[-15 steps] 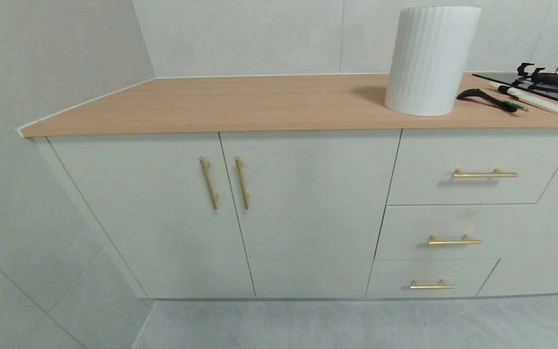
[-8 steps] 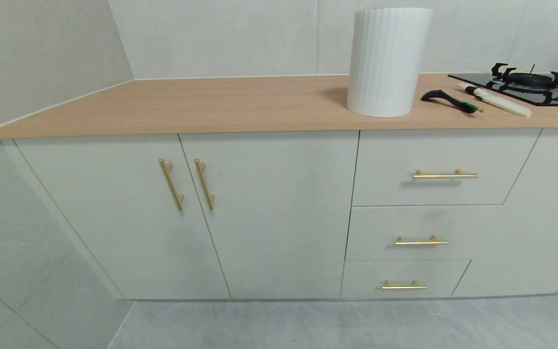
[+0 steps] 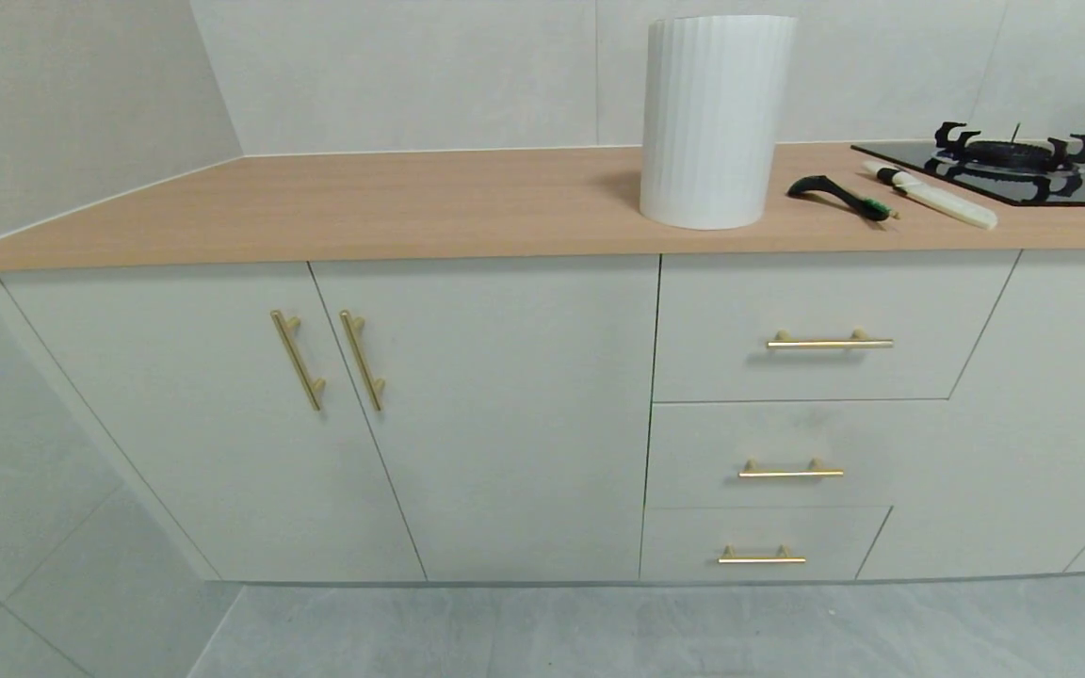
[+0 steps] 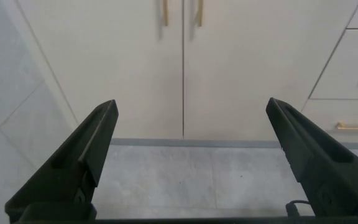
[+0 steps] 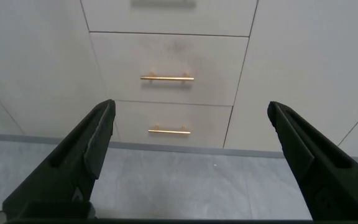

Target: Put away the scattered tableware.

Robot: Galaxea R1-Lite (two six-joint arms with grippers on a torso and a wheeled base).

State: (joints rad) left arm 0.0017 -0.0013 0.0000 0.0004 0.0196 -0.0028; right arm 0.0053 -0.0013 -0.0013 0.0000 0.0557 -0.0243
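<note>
kitchen corner: pale tiled walls, grey tiled floor (image 3: 599, 631), wooden countertop (image 3: 392, 202) over off-white base cabinets. two cabinet doors on the left meet at a centre seam, each with a vertical gold handle: left door handle (image 3: 298, 360), right door handle (image 3: 363, 360). to their right, a stack of three drawers, all shut, each with a horizontal gold bar: top drawer (image 3: 834, 301), middle drawer (image 3: 787, 433), bottom drawer (image 3: 759, 532).

on the countertop: white ribbed cylindrical container (image 3: 710, 122), upright near the front edge, above the line where doors meet drawers. tableware lies just to its right. black-handled utensil (image 3: 834, 196) with a green end lies flat on the wood, apart from the container. just beside it is a cream-white knife-shaped utensil (image 3: 933, 196) with a dark band near its far end, roughly parallel to the first. can't tell whether the two touch. black glass gas hob (image 3: 1023, 174) sits behind them at the right edge, and the cream utensil's far end lies at the hob's near corner.

left gripper (image 4: 190, 106): fingers spread wide, empty, low down facing the double doors and the floor. right gripper (image 5: 190, 106): same, fingers spread wide, holding nothing, facing the lower two drawers. both are well apart from the tableware.
</note>
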